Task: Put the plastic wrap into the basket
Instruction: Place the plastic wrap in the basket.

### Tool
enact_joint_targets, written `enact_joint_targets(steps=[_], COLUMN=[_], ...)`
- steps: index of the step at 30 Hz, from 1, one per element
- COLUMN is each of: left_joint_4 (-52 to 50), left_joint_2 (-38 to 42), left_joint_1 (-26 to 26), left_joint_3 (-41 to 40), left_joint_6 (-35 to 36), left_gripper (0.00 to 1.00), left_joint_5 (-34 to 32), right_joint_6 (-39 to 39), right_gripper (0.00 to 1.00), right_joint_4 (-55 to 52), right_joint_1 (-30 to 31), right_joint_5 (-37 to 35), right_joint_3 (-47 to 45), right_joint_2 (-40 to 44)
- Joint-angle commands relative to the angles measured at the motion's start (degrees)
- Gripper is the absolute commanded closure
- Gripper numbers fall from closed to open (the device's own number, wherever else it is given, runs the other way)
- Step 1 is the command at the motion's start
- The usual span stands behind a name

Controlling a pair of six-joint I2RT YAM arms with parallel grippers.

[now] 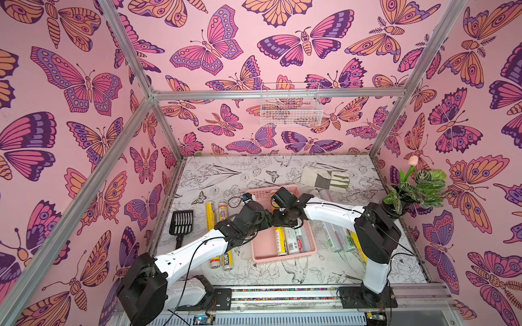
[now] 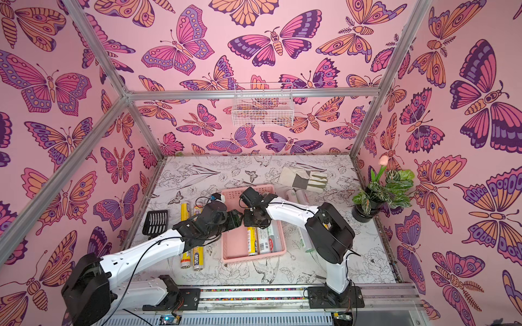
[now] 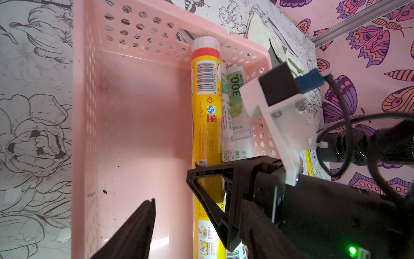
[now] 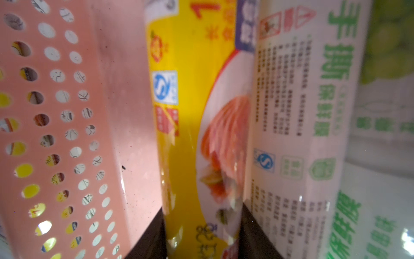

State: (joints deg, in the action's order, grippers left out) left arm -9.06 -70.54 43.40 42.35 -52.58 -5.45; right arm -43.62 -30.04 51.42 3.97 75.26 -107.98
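Top view: basket (image 1: 282, 259) mid-surface (image 1: 254, 169), three plastic wrap rolls (image 1: 292, 241) inside, other rolls (image 1: 210, 214) outside on either side; left tool (image 1: 267, 221) above basket.
Left wrist: both fingers (image 3: 139, 228) visible; they are apart.
Right wrist: right tool (image 4: 202, 209) clenched on yellow roll (image 4: 190, 134), which lies in basket.

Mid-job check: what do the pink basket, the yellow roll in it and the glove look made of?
The pink basket: moulded plastic, smooth, slightly glossy; round punched holes, sheen. The yellow roll: glossy printed film wrapper, with glare and wrinkles; core unseen. The glove: probably matte fabric or leather, pale with grey patches.
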Motion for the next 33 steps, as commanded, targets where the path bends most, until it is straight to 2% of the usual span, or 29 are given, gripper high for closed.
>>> enact_joint_targets(steps=[1,20,23,26,33], left_joint_4=[-0.7,-0.7,-0.5,0.0,-0.8], left_joint_2=[-0.9,-1.8,-1.8,-5.6,-13.0], left_joint_1=[0.1,0.1,0.0,-0.1,-0.3], left_joint_3=[1.1,1.9,2.1,3.1,6.3], left_joint_6=[0.5,0.6,0.7,1.5,1.2], left_gripper=[0.32,0.32,0.33,0.33,0.36], left_joint_5=[2.2,2.9,3.1,4.4,7.6], right_joint_6=[0.3,1.2,0.6,0.1,-0.9], right_gripper=[0.52,0.50,0.51,0.51,0.53], right_joint_4=[-2.4,-3.9,-1.4,2.0,4.4], right_joint_1=[0.2,0.6,0.6,0.7,-0.7], right_joint_5=[-3.9,-8.4,-9.8,-13.0,-27.1], right_joint_3=[0.4,-0.4,-3.0,-6.9,-16.5], right_joint_2=[2.4,5.0,8.9,14.6,30.2])
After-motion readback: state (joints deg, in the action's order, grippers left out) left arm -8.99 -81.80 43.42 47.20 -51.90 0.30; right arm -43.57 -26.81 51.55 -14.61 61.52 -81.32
